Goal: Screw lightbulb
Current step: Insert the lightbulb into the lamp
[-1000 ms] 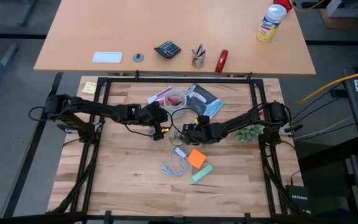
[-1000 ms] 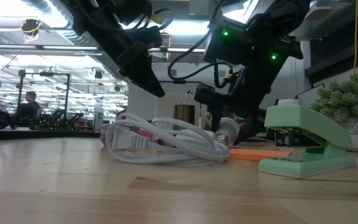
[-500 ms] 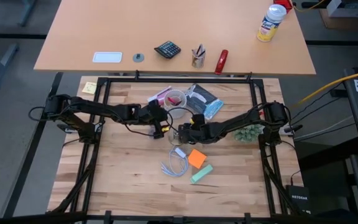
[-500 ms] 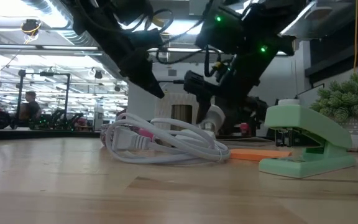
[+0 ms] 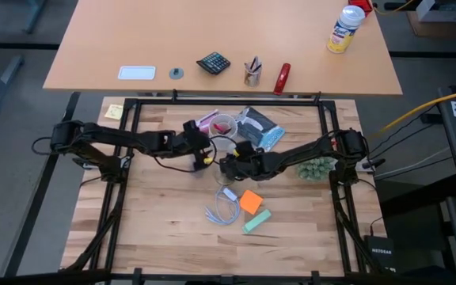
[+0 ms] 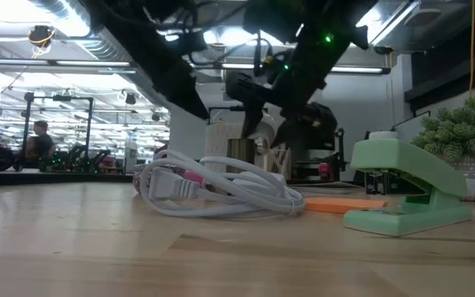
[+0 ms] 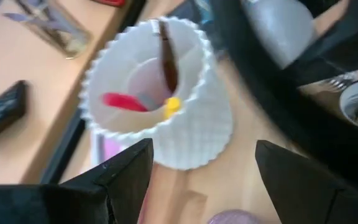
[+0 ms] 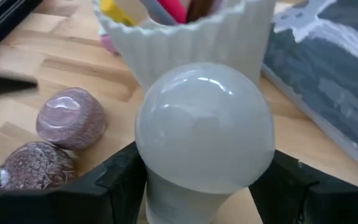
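Observation:
My right gripper (image 5: pixel 226 165) is shut on the white lightbulb (image 8: pixel 204 143) near the table's middle. The bulb also shows in the low view (image 6: pixel 262 132), above the table top. My left gripper (image 5: pixel 201 155) is open and empty just to the left of it, its fingers standing before the white ribbed cup (image 7: pixel 160 99). The cup holds pens and stands on the table beyond the bulb (image 8: pixel 191 31). My right gripper pinches the lightbulb between its two fingers (image 8: pixel 120 183), at the sides of the bulb where the globe narrows (image 8: pixel 166 199). The rounded end points away from the gripper, toward the ribbed cup. The bulb is lifted clear of the table.
Two pinkish stones (image 8: pixel 70 118) lie on the table beside the cup. A looped white cord (image 6: pixel 221 186), an orange pad (image 5: pixel 250 201) and a green stapler (image 6: pixel 406 194) lie nearer the front. A dark packet (image 5: pixel 258 127) and a small plant (image 5: pixel 317 169) lie to the right.
My right gripper has gone up and toward the table's left with the lightbulb, which has risen from just above the table to well clear of it. My left gripper has drawn back a little toward the left and far side.

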Robot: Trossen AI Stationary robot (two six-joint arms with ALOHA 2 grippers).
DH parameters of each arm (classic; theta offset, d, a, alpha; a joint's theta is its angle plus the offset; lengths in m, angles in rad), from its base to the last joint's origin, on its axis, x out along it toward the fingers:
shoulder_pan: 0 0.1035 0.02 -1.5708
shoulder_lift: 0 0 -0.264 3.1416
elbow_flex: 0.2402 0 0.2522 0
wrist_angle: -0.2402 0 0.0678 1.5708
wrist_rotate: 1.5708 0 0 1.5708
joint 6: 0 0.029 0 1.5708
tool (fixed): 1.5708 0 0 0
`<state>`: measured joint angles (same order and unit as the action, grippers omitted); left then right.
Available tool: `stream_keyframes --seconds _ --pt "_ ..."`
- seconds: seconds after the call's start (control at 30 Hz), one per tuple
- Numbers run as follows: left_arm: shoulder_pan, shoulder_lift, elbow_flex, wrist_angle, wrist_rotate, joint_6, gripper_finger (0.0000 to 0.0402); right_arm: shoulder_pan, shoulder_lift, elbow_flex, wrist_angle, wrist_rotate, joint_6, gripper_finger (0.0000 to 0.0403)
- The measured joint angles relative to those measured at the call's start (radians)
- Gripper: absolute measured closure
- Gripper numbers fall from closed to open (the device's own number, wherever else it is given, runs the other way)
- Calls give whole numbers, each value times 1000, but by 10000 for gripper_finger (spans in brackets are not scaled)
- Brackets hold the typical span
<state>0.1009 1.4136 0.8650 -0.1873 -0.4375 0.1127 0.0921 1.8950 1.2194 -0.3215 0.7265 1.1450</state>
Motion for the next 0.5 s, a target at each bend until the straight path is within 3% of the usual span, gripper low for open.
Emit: stream_keyframes --seconds 0.5 --pt "0 -306 0 -295 -13 -25 128 10 -2 189 -156 38 -208 159"
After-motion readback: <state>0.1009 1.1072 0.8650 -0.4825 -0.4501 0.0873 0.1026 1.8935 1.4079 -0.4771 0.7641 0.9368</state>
